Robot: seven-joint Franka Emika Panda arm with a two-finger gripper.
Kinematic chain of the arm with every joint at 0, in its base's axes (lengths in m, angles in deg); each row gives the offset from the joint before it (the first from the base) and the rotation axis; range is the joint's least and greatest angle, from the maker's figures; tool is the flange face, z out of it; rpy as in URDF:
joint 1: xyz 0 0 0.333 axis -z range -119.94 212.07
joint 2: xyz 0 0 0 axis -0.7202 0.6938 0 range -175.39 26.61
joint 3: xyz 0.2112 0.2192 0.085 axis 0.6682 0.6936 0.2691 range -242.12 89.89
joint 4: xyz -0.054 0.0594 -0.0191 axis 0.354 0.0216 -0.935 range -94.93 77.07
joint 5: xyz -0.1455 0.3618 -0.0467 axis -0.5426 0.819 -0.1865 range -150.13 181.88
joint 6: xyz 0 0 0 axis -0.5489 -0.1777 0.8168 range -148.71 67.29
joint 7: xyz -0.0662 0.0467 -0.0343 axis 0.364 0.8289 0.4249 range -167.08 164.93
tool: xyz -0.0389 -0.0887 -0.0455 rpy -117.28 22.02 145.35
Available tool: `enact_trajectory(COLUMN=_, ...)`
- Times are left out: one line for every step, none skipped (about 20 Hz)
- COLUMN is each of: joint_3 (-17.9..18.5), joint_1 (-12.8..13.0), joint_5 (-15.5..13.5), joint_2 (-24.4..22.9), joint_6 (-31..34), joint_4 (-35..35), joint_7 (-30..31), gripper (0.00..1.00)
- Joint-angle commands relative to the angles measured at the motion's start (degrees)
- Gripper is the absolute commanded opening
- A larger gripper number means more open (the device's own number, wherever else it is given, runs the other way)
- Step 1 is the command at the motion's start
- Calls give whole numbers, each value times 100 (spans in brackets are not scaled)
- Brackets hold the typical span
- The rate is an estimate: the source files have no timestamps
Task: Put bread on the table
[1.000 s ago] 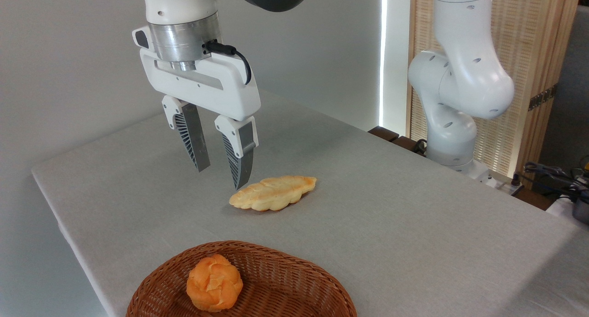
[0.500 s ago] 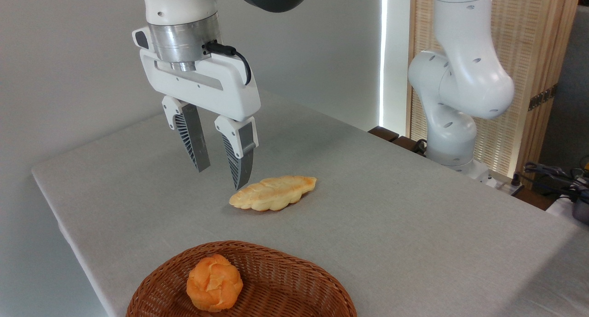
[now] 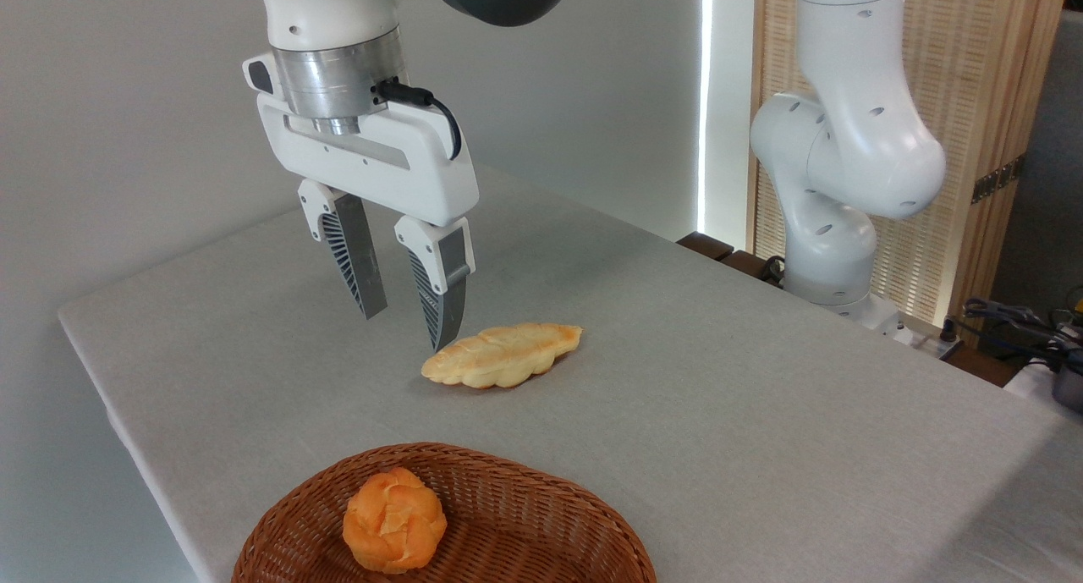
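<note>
The bread (image 3: 503,355), a pale golden leaf-shaped loaf with pointed ends, lies flat on the light grey table (image 3: 719,380) near its middle. My gripper (image 3: 406,331) hangs above the table just left of the loaf's left tip. Its two ribbed fingers (image 3: 355,261) point down and stand apart with nothing between them, so it is open. The nearer fingertip sits well above the loaf's left end.
A brown wicker basket (image 3: 541,515) stands at the front edge with a round orange bun (image 3: 393,519) in it. The arm's white base (image 3: 833,228) rises at the back right, with cables (image 3: 1015,321) beside it.
The gripper has hardly moved; the bread has not moved.
</note>
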Motion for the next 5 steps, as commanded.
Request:
enact_trajectory(joint_3=35, joint_1=13, joint_5=4, joint_2=21, joint_6=-29, joint_4=0, joint_7=16, gripper=100)
enact_trajectory(joint_3=35, joint_1=13, joint_5=4, joint_2=21, joint_6=-38, joint_4=0, joint_7=16, gripper=100)
enact_trajectory(joint_3=35, joint_1=13, joint_5=-5, joint_2=21, joint_6=-38, joint_4=0, joint_7=16, gripper=100)
enact_trajectory(joint_3=35, joint_1=13, joint_5=-14, joint_2=47, joint_6=-38, joint_4=0, joint_7=16, gripper=100)
enact_trajectory(joint_3=35, joint_1=13, joint_5=-23, joint_2=47, joint_6=-47, joint_4=0, joint_7=25, gripper=100)
